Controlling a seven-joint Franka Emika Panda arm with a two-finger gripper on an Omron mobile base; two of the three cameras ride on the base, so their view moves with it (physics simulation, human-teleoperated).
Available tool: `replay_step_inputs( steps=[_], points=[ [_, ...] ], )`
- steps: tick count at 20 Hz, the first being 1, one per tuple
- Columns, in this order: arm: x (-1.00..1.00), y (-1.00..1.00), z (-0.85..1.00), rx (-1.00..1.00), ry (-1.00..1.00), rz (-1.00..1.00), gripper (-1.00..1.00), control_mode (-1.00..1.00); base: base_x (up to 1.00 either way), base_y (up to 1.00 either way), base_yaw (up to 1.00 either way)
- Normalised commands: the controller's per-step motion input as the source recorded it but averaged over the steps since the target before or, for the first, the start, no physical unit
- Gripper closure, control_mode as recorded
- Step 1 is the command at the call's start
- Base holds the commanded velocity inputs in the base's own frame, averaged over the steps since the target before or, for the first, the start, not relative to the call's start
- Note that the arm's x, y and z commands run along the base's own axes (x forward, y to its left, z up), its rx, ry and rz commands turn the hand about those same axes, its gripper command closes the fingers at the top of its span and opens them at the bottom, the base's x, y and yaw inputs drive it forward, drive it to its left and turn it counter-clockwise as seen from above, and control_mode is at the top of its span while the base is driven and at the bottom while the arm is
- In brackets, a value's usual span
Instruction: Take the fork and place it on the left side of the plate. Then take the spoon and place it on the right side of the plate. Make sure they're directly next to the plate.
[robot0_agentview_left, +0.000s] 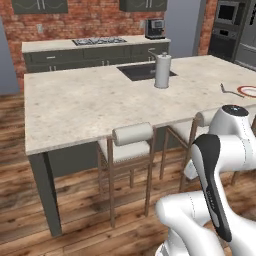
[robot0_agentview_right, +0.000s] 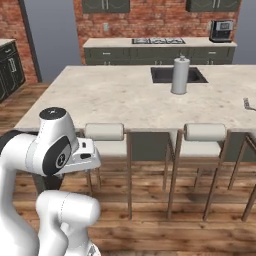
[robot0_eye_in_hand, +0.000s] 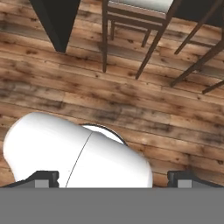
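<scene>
Left and right base views looked forward and down from behind arm, sharing island counter (robot0_agentview_left: 90, 105), sink (robot0_agentview_right: 177, 75), paper towel roll (robot0_agentview_left: 162, 70) and stools (robot0_agentview_right: 105, 137). Hand view looked straight down, well above wooden floor (robot0_eye_in_hand: 131, 109) below hand, stool legs ahead.

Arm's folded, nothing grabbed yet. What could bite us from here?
1. The plate and fork sit at the counter's far right edge, away from the open gripper; a long reach or base drive seems needed.
2. Stools line the island; the base may clip them.
</scene>
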Motion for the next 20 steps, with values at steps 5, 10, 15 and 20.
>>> replay_step_inputs(
  steps=[5,10,15,20],
  points=[
    [0.00,0.00,0.00,0.00,0.00,0.00,-1.00,1.00,0.34,1.00,-0.27],
    [0.00,0.00,0.00,0.00,0.00,0.00,-1.00,1.00,0.44,1.00,-0.27],
    [0.00,0.00,0.00,0.00,0.00,0.00,-1.00,1.00,0.45,1.00,-0.29],
    [0.00,0.00,0.00,0.00,0.00,0.00,-1.00,1.00,0.18,1.00,-0.27]
  ],
)
